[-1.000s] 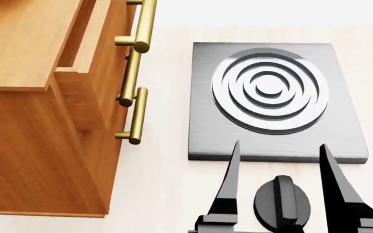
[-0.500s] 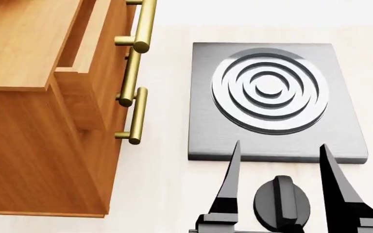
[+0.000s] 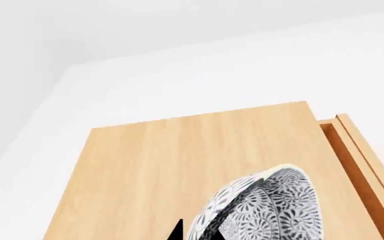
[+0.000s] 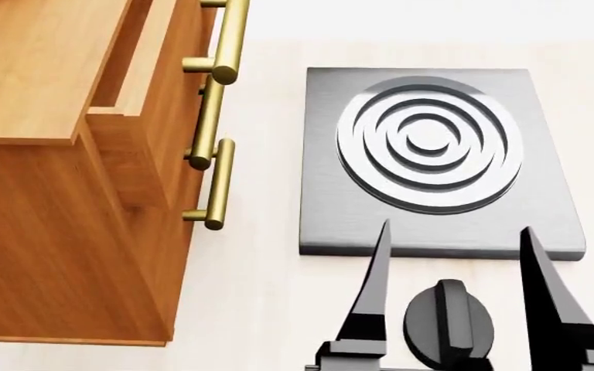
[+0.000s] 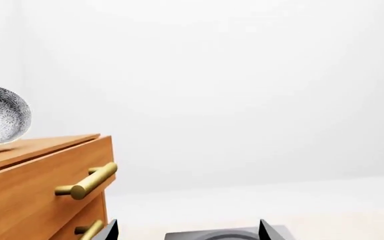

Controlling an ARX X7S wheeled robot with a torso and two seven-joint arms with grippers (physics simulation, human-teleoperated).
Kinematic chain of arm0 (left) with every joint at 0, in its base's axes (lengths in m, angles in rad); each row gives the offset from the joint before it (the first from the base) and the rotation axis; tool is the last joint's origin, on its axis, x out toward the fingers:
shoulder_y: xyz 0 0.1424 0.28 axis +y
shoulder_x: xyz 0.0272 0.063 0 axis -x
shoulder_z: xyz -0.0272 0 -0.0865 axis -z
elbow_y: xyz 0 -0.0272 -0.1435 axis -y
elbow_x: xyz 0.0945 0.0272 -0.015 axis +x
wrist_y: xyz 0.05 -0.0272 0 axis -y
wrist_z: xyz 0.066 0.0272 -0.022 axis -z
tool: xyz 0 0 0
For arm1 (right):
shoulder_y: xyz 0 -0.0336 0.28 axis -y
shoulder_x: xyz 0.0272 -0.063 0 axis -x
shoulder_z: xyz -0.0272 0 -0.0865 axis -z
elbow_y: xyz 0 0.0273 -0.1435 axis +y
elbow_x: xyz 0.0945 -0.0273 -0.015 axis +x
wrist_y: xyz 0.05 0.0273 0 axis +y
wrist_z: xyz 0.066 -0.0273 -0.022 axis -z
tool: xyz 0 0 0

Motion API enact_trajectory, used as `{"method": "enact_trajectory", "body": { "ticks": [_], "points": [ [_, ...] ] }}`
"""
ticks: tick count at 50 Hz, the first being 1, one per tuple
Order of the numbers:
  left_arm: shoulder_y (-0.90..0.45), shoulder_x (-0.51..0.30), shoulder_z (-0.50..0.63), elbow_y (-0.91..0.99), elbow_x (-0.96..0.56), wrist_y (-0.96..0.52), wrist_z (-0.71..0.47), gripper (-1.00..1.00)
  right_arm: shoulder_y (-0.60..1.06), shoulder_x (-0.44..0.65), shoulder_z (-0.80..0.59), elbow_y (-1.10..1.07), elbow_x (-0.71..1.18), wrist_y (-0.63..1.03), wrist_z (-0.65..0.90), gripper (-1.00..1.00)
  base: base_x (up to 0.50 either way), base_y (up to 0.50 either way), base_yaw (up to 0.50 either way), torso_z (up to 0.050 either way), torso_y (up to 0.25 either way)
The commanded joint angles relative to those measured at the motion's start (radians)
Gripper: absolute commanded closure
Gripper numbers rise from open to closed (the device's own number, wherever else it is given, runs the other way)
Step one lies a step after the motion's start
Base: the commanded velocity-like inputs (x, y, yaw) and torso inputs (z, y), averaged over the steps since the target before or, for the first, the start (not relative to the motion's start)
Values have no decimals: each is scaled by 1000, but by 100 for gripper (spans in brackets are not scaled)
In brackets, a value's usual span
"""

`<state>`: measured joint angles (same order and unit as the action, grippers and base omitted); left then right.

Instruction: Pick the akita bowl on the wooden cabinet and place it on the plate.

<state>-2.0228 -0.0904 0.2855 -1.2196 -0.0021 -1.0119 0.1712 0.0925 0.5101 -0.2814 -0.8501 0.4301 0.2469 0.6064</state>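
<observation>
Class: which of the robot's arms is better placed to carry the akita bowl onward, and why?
Left. Its wrist view shows the akita bowl close against it above the wooden cabinet; the right gripper hangs open by the hob.

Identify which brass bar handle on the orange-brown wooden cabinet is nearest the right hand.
The brass bar handle lowest in the head view; the others sit farther away.

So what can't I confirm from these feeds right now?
- Plate: in none of the views.
- Left end effector: the left wrist view's edge cuts it off, so its grip on the akita bowl is unclear.
- Bowl base: the right wrist view's edge crops the bowl above the wooden cabinet; contact unclear.
- Right end effector: open, nothing between its fingers.
</observation>
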Motion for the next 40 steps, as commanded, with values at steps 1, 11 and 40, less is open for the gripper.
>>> {"method": "enact_trajectory", "body": {
  "ticks": [1,11,40],
  "points": [
    [56,11,89,292,24,-64,102,100,-2,7,6,-19,3,2,10,-100,0,0,0,0,0],
    [82,17,113,449,10,-134,131,100,-4,13,11,-27,7,2,15,-100,0,0,0,0,0],
    [123,48,114,909,-89,-312,179,100,-4,24,12,-45,14,4,28,-100,0,0,0,0,0]
  ]
}}
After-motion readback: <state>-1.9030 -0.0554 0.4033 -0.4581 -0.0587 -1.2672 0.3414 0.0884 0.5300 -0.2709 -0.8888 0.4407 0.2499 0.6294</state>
